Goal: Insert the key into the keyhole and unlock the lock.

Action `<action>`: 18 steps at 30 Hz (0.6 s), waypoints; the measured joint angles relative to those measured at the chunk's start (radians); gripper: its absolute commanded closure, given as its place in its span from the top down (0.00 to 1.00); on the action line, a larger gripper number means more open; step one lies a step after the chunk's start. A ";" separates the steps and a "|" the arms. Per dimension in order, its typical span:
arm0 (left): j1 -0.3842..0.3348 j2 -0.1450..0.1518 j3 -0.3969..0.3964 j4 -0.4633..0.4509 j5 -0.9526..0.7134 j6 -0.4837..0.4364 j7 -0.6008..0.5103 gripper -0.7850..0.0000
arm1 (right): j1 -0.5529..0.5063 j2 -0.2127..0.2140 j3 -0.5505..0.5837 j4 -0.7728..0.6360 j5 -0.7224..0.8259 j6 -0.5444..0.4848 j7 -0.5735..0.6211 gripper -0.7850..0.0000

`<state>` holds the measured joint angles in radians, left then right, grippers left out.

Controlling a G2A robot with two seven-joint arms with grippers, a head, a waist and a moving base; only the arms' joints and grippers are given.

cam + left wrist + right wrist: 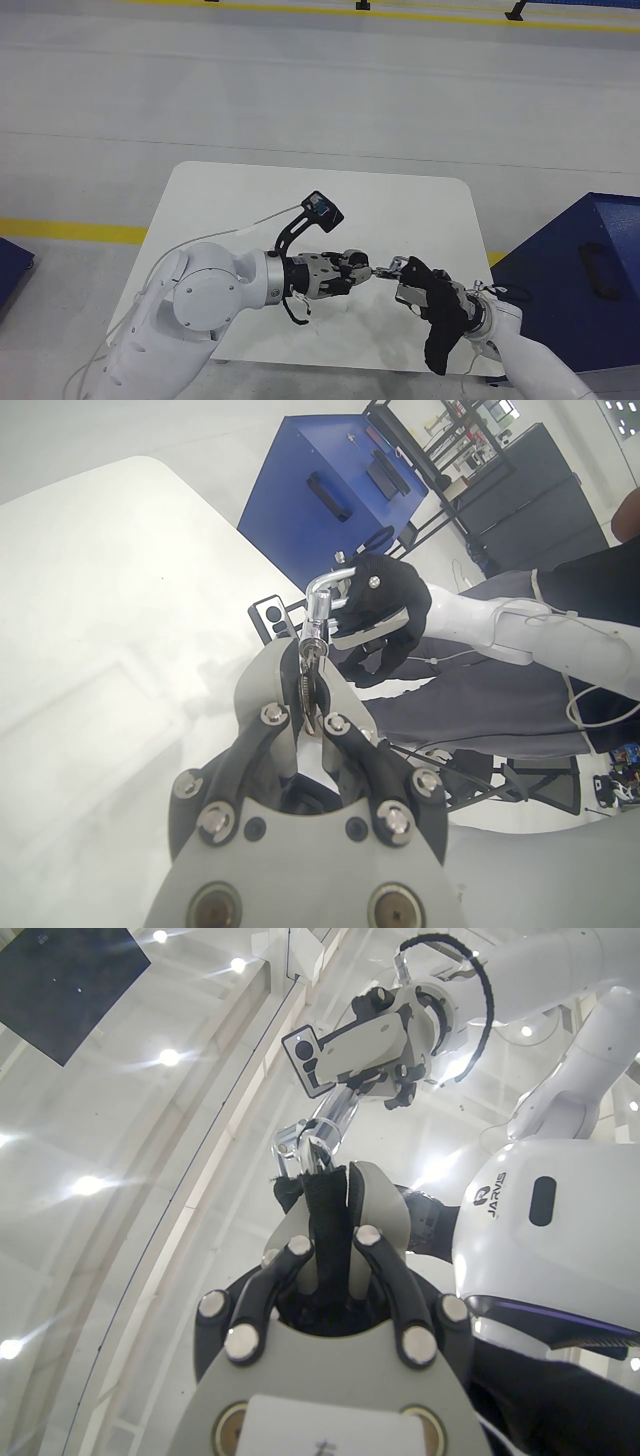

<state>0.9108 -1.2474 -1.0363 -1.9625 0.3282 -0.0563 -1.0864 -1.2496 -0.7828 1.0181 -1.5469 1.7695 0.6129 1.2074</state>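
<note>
A silver padlock (pixel 317 616) hangs in the air above the white table's (pixel 240 200) front right part, held between the two arms. My left gripper (pixel 305 660) is shut on the key (pixel 309 692), which has a metal ring, and the key's tip sits at the keyhole in the lock's lower end. My right gripper (pixel 325 1178), wrapped in black cloth (pixel 387 600), is shut on the padlock's shackle (pixel 290 1143). In the top view the left gripper (pixel 360 268) and right gripper (pixel 408 282) face each other with the padlock (pixel 388 268) between them.
A blue cabinet (pixel 590 270) stands just off the table's right side, close behind the right arm. The table's left and far parts lie bare. Black metal racks (pixel 475 465) stand farther back in the room.
</note>
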 measured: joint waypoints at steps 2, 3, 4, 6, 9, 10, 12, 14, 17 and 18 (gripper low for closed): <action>0.000 0.002 0.001 -0.002 0.001 -0.008 -0.002 0.00 | 0.005 0.009 -0.014 -0.006 0.029 0.009 -0.009 0.00; 0.001 0.003 0.001 -0.004 0.003 -0.012 -0.002 0.00 | 0.007 0.013 -0.020 -0.009 0.040 0.013 -0.013 0.00; 0.001 0.004 0.001 -0.006 0.006 -0.015 -0.003 0.00 | 0.010 0.019 -0.030 -0.015 0.056 0.020 -0.020 0.00; 0.003 0.006 0.000 -0.011 0.009 -0.019 -0.004 0.00 | 0.015 0.027 -0.042 -0.023 0.080 0.030 -0.030 0.00; 0.004 0.009 0.000 -0.023 0.021 -0.031 -0.012 0.00 | 0.020 0.041 -0.059 -0.038 0.116 0.045 -0.045 0.00; 0.005 0.011 0.000 -0.028 0.024 -0.034 -0.014 0.00 | 0.022 0.046 -0.066 -0.045 0.133 0.051 -0.051 0.00; 0.008 0.013 -0.002 -0.036 0.026 -0.041 -0.015 0.00 | 0.025 0.053 -0.073 -0.055 0.164 0.063 -0.063 0.00; 0.010 0.015 -0.005 -0.045 0.029 -0.053 -0.015 0.00 | 0.028 0.062 -0.080 -0.067 0.205 0.081 -0.081 0.00; 0.017 0.019 -0.008 -0.061 0.038 -0.072 -0.007 0.00 | 0.030 0.072 -0.084 -0.080 0.257 0.110 -0.110 0.00; 0.020 0.019 -0.007 -0.067 0.040 -0.079 -0.004 0.00 | 0.029 0.074 -0.084 -0.082 0.273 0.119 -0.119 0.00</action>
<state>0.9304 -1.2280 -1.0437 -2.0291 0.3684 -0.1355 -1.0900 -1.2204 -0.7089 0.9343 -1.6292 2.0426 0.7320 1.0883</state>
